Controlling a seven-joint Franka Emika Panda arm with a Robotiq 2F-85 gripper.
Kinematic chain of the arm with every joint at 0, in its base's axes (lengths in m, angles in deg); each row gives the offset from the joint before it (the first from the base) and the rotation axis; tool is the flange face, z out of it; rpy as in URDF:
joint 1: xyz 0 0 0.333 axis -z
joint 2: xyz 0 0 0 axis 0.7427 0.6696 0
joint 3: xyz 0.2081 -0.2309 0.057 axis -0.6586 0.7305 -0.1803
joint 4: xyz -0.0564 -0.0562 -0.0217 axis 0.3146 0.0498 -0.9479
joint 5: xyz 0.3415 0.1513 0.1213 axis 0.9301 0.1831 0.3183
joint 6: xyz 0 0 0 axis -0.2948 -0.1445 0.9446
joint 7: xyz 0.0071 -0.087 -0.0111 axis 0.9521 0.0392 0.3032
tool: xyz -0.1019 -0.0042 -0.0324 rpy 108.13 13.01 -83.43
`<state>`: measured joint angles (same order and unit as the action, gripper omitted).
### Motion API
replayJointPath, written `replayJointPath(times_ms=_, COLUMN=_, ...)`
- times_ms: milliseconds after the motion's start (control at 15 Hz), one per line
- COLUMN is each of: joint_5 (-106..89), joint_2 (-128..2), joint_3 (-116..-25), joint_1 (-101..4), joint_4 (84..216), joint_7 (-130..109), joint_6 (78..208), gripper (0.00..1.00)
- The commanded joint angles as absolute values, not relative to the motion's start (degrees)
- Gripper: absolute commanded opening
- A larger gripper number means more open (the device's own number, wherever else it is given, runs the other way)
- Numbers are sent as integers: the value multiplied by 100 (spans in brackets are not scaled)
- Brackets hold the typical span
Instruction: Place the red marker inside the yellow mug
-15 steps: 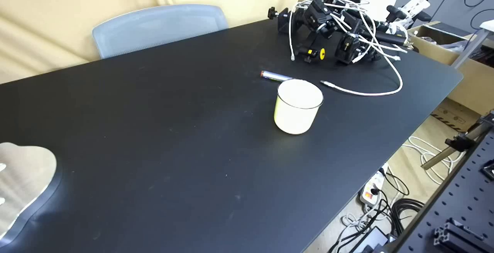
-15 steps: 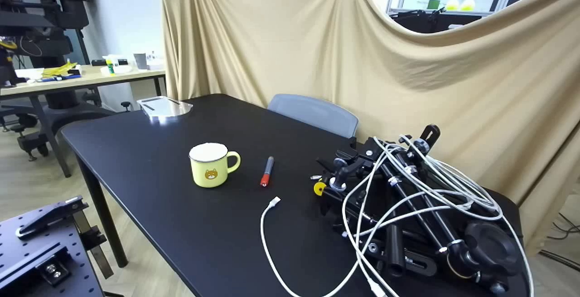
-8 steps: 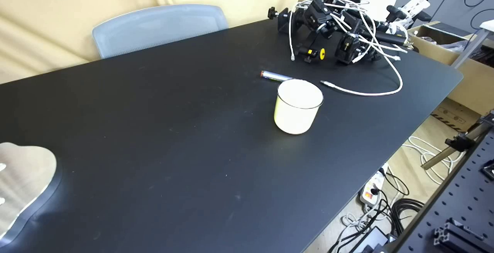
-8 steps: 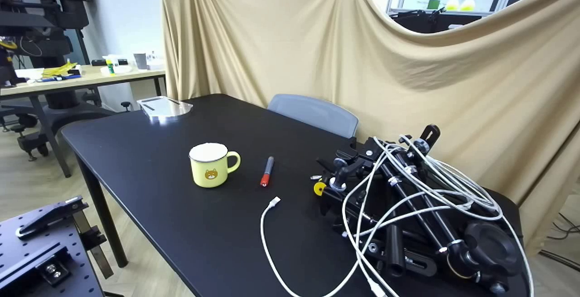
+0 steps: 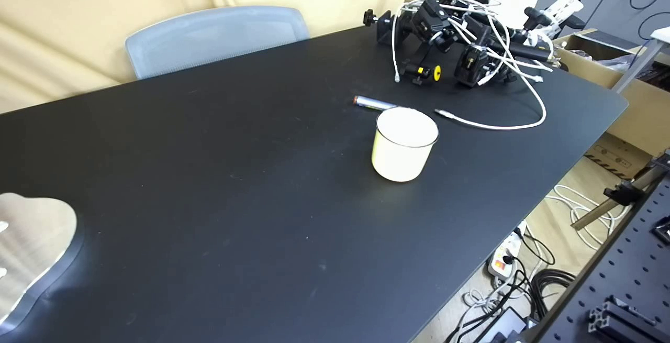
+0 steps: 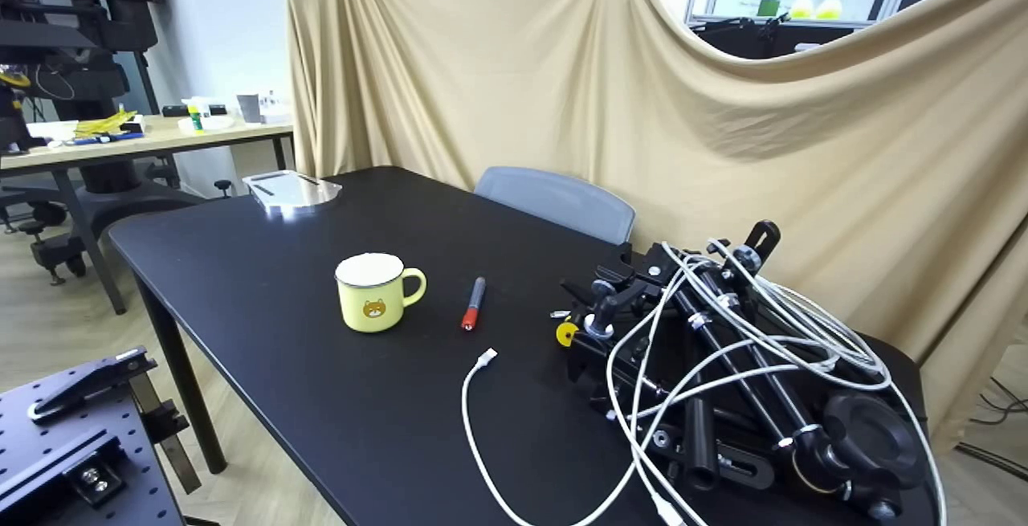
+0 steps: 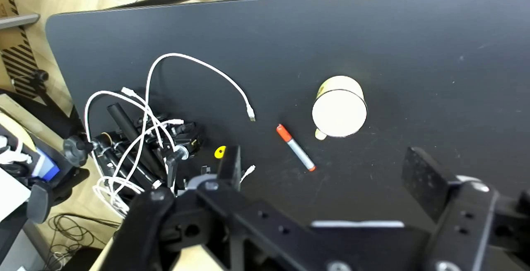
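Observation:
The red marker lies flat on the black table, grey-white with a red cap; it shows in an exterior view (image 6: 475,303) and in the wrist view (image 7: 296,147). In an exterior view (image 5: 372,103) its far end is hidden behind the mug. The pale yellow mug stands upright beside the marker, apart from it, in both exterior views (image 5: 400,154) (image 6: 372,305) and in the wrist view (image 7: 339,113). Its handle points to the marker's side. My gripper (image 7: 327,169) is wide open and empty, above the table; it is out of view in both exterior views.
Black camera stands with tangled white cables (image 6: 699,365) lie at the table's end near the marker. A loose cable end (image 7: 250,113) lies close to the marker's red cap. A shiny metal plate (image 5: 36,243) lies at the opposite end. A grey chair (image 5: 217,39) stands against the table's side.

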<state>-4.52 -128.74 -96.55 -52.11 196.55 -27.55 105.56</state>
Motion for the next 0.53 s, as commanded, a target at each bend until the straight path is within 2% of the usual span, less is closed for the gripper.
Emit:
replayJointPath(times_ms=0, joint_5=-307, joint_2=-12672, joint_3=-9068, joint_1=-5544, joint_4=19740, joint_7=-1963, joint_6=11079, gripper=100)
replayJointPath(times_ms=467, joint_5=-387, joint_2=-11774, joint_3=-7378, joint_1=-5760, joint_4=19837, joint_7=1096, joint_6=12352, gripper=100)
